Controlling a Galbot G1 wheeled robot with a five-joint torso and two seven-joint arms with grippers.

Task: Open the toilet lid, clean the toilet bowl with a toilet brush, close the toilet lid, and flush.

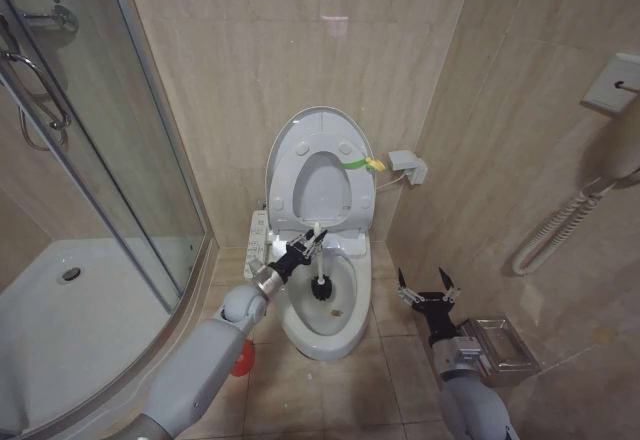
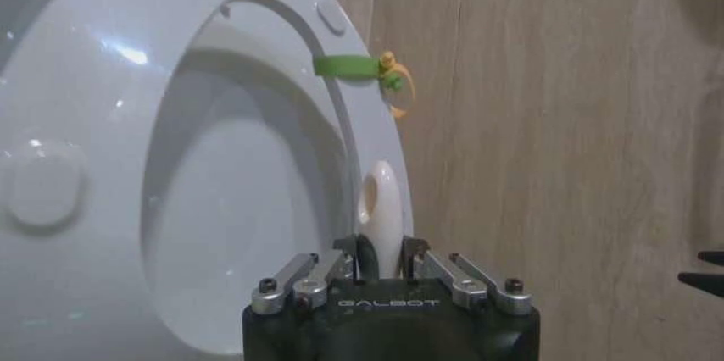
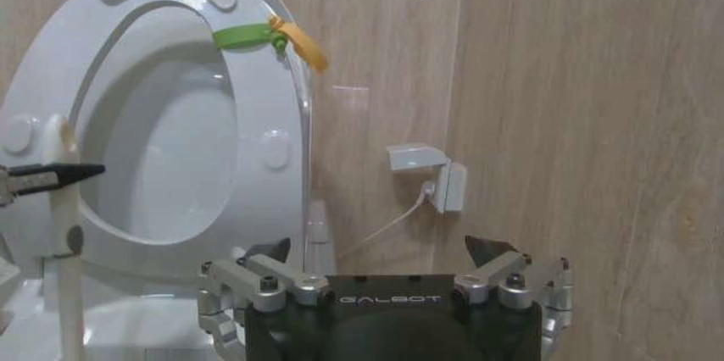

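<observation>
The toilet lid [image 1: 300,128] stands raised against the wall with the seat ring [image 1: 352,200] up in front of it, and a yellow-green loop [image 1: 360,164] is tied at its edge. Below it lies the open toilet bowl [image 1: 345,332]. My left gripper [image 1: 310,244] reaches over the bowl's left rim, shut on the white handle [image 2: 381,200] of the toilet brush. The brush's dark head [image 1: 322,288] hangs down inside the bowl. To the right of the toilet, above the floor, my right gripper [image 1: 426,290] is open and holds nothing. The lid [image 3: 169,132] and brush handle [image 3: 68,276] also appear in the right wrist view.
A glass shower door [image 1: 110,160] and white shower tray [image 1: 60,330] fill the left. A red cup holder [image 1: 242,362] sits on the floor by the toilet's left side. A wall socket [image 1: 410,167], a hose [image 1: 555,222] and a metal rack [image 1: 500,348] line the right wall.
</observation>
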